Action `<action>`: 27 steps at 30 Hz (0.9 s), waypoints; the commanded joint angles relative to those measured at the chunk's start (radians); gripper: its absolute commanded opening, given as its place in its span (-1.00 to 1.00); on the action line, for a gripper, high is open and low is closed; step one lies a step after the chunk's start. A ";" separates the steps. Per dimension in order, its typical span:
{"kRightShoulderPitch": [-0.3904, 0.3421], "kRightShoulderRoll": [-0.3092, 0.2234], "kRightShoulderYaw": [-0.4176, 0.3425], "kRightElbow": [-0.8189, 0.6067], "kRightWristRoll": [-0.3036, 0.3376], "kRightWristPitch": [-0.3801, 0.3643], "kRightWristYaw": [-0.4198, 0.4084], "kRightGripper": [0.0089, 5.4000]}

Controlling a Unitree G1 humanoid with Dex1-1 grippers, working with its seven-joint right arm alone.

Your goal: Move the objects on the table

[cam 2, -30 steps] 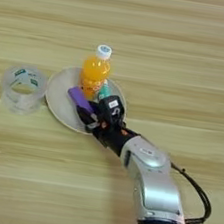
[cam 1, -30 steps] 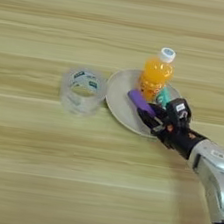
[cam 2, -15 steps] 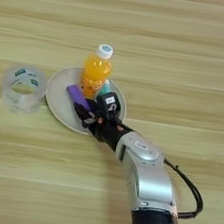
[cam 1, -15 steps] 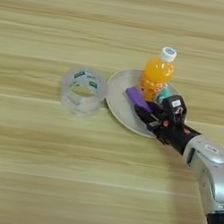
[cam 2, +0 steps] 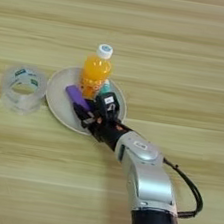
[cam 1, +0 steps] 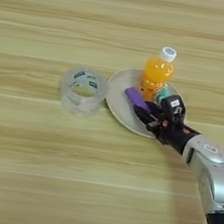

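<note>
Presently noted: plate (cam 1: 117, 95), round and pale, lying flat on the table (cam 1: 36, 164). Bottle (cam 1: 156, 75) upright on the plate's far part, white cap on, orange drink inside. Purple stick (cam 1: 136, 98) held in the right gripper over the plate just in front of the bottle, angled toward the near right. Teal tube (cam 1: 162, 94) mostly hidden behind the gripper, only its teal end showing beside the bottle's base. Clear tape roll (cam 1: 83, 90) flat on the table just left of the plate, hole upward, green-and-white label at its far inner side.

Right gripper (cam 2: 92, 112) over the plate's near-right part, silver forearm (cam 2: 143, 174) entering from the bottom right. Black fingers (cam 2: 81, 114) spread a little, one on each side of the near end of the stick. Grip on the stick holding; jaws mostly shut. Black cable (cam 2: 190, 188) looping off the forearm's right side.
</note>
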 commanded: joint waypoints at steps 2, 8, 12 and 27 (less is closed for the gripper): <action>-0.061 -0.022 0.019 -0.013 -0.013 0.003 -0.003 -0.47; -0.100 -0.037 0.042 0.045 -0.024 0.038 0.014 -0.47; -0.126 -0.046 0.042 0.075 -0.024 0.043 0.032 -0.47; -0.147 -0.066 0.055 0.114 -0.043 0.028 0.045 -0.47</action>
